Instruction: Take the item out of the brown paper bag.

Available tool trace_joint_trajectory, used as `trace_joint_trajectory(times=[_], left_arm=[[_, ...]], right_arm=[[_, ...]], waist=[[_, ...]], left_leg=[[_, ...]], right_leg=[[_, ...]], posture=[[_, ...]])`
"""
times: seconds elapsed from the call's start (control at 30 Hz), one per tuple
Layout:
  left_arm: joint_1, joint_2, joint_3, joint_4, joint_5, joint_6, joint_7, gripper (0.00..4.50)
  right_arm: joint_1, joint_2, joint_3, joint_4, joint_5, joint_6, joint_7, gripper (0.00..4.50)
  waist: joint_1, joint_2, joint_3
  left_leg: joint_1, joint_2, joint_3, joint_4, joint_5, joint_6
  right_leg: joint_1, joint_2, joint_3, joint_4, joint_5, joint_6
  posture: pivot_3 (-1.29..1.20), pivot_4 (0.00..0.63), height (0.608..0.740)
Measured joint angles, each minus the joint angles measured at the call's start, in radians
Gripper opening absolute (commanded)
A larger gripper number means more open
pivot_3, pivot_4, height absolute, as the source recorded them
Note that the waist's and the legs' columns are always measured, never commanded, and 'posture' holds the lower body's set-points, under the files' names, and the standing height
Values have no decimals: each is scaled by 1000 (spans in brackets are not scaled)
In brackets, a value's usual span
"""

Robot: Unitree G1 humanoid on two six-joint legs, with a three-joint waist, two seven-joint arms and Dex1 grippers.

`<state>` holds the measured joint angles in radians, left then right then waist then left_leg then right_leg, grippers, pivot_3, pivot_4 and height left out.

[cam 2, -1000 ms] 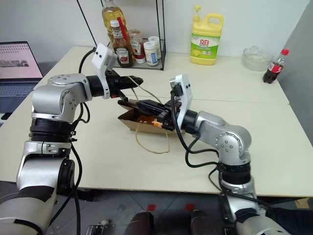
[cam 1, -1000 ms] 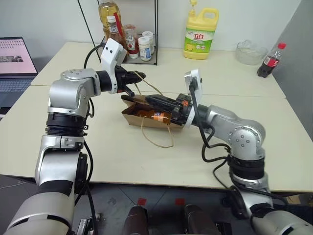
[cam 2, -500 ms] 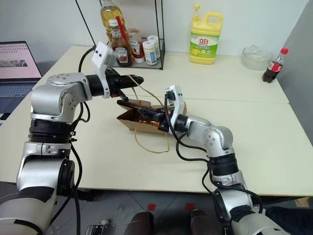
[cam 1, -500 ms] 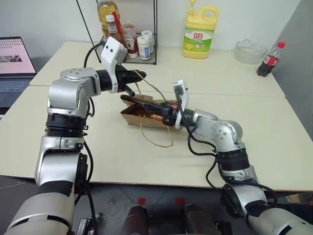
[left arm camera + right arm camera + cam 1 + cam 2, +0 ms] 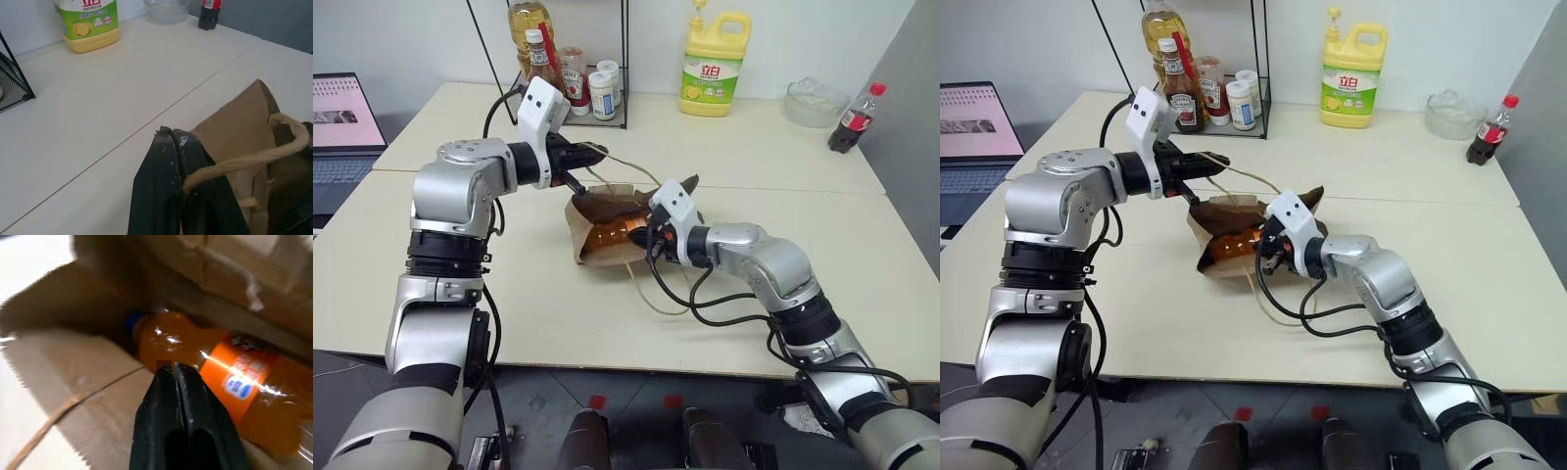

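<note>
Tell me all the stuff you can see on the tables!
bag: 1, brown, table middle
orange bottle: 1, blue cap, inside bag
jug: 1, yellow, table's far side
cola: 1, red cap, far right
bowl: 1, clear, beside cola
rack: 1, black wire, holds sauce bottles, jars
laptop: 1, open, far left
left gripper: shut on bag's cord handle
right gripper: shut, in bag's mouth

The brown paper bag [image 5: 607, 227] lies on its side on the table, creased, its mouth gaping up toward the cameras; one tan cord handle is lifted up to the left, the other trails loose on the tabletop in front. Inside lies the orange drink bottle [image 5: 230, 382], on its side; blue cap toward the bag's closed end.
</note>
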<state>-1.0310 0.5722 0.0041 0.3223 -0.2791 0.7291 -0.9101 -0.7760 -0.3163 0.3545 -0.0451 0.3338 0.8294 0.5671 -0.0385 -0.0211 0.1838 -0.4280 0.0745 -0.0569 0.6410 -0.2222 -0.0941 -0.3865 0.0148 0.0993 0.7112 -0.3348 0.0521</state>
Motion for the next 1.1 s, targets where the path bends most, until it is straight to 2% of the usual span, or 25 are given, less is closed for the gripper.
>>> trace_joint_trajectory(times=[0.17, 0.27, 0.4, 0.6, 0.8, 1.1], left_arm=[[0, -11, 0, 1, 0, -5, 2, 0], [0, -13, 0, 3, 0, -14, 2, 0], [0, -18, 0, 3, 0, -16, 3, 0], [0, -18, 0, 3, 0, -16, 5, 0], [1, -19, 0, 3, 1, -16, 9, 0], [1, -26, 1, 4, 1, -17, 26, 0]], right_arm=[[-1, -58, 95, 5, -131, -79, 13, 51], [-8, -94, 152, 31, -235, -184, 36, 887], [-34, -136, 226, 70, -373, -350, 79, 2277], [-43, -142, 260, 133, -518, -519, 110, 4322], [-97, -131, 302, 251, -660, -670, 135, 4420], [-218, -24, 339, 512, -806, -866, 139, 4420]], waist=[[0, 0, 0], [0, 0, 0], [0, 0, 0], [-1, 0, 0], [-3, 0, 0], [-6, 0, 0]], left_leg=[[-1, 0, 0, 0, 0, 0], [-1, 0, 0, 1, 0, 0], [-1, 0, 0, 1, 0, 0], [-1, 0, 0, 1, 0, -1], [-1, 0, 0, 1, 2, -4], [0, 0, 0, 1, 2, -4]], right_leg=[[-1, 0, 0, 0, 0, 0], [0, 0, 0, 0, 0, 0], [-1, 0, 0, 0, 0, 0], [0, 0, 0, 0, 0, 0], [-1, 0, 0, 0, 0, 0], [-1, 0, 0, 1, 0, 0]], posture=[[0, 150, 740], [0, 150, 740], [0, 150, 740], [0, 150, 740], [0, 150, 740], [0, 150, 740]])
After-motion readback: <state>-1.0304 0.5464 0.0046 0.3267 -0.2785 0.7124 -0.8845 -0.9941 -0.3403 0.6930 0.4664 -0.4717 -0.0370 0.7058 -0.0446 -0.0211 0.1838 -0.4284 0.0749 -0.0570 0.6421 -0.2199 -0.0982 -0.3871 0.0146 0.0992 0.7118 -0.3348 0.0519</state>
